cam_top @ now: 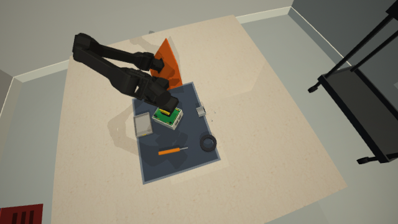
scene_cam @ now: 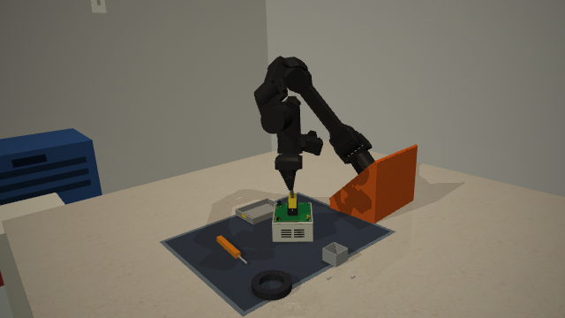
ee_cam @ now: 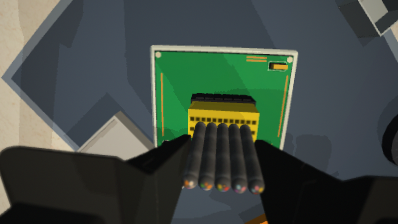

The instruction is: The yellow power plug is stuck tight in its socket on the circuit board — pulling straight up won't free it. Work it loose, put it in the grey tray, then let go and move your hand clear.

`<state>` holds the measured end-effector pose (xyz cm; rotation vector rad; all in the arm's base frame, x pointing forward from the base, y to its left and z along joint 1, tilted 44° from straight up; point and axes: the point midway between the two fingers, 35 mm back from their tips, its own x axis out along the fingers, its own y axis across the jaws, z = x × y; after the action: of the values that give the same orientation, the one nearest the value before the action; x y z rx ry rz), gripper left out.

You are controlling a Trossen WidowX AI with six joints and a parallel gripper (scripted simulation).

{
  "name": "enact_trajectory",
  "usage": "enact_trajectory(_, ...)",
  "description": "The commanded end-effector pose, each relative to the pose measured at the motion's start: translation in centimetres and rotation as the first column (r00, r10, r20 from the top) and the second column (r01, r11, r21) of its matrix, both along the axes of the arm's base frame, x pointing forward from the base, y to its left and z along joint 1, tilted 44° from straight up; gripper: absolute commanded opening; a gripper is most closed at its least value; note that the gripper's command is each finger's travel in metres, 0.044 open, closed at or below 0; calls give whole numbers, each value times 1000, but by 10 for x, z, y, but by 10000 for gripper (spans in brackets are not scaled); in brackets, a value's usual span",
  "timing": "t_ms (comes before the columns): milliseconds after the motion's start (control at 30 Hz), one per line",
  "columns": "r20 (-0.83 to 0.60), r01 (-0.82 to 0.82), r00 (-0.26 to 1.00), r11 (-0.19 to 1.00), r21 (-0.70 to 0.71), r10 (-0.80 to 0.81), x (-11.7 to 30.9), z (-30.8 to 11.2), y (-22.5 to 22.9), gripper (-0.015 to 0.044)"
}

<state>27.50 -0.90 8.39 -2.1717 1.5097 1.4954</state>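
Near the centre of the overhead view, the tool point(cam_top: 168, 109) point(scene_cam: 291, 191) point(ee_cam: 222, 145) is clamped on the yellow power plug point(cam_top: 164, 111) point(scene_cam: 292, 201) point(ee_cam: 223, 116), which stands at its black socket point(scene_cam: 292, 211) point(ee_cam: 223, 98) on the green circuit board point(cam_top: 168, 119) point(scene_cam: 305, 212) point(ee_cam: 175, 75). Too strong a rock could twist the plug out of the grip or drag the white housing point(cam_top: 175, 126) point(scene_cam: 292, 234) point(ee_cam: 154, 100) along; a straight pull would probably just jam. The grey tray point(cam_top: 151, 127) point(scene_cam: 253, 220) point(ee_cam: 131, 121), left of the board from overhead, holds nothing visible. The small grey box point(cam_top: 201, 111) point(scene_cam: 335, 257) point(ee_cam: 381, 22), at lower right in the exterior view, also looks empty.
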Motion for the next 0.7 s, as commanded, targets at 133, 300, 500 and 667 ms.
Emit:
enact_trajectory(133,-91,57,994,992,-114,-68,10,4,18,0)
enact_trajectory(300,-106,71,991,988,-135,-85,12,4,20,0)
enact_trajectory(500,-38,8,999,999,-44,-10,3,10,16,0)
enact_trajectory(667,28,-53,998,998,34,52,-4,17,13,0)
